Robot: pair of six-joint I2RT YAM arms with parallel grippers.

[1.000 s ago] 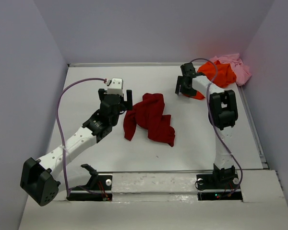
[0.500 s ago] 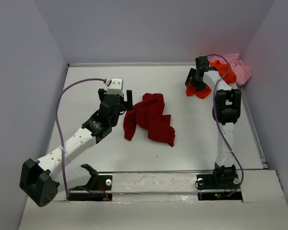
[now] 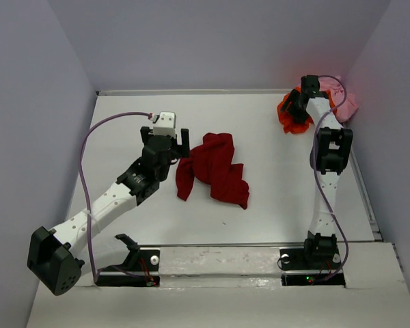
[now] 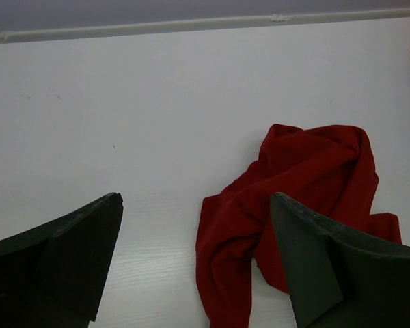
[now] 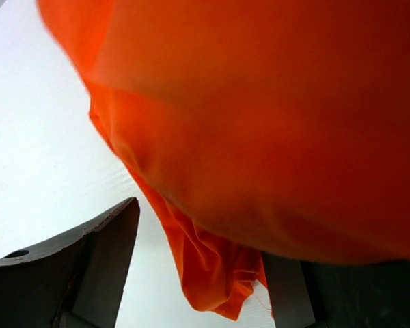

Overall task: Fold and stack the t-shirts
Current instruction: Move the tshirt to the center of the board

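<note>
Orange t-shirt (image 5: 260,116) loosely inside the parted right pincer (image 5: 201,232).

Bare table (image 4: 157,102) lies ahead of my left claw (image 4: 195,198), the dark red shirt (image 4: 307,171) blocking its right side, while the orange shirt (image 5: 260,123) crowds my right claw (image 5: 199,229) beside the pink shirt (image 3: 346,106).

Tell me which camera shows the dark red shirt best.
Top external: the whole dark red shirt shows, crumpled and unobstructed. Left wrist has it partly behind the left pincer. Right wrist shows only the orange shirt.
</note>
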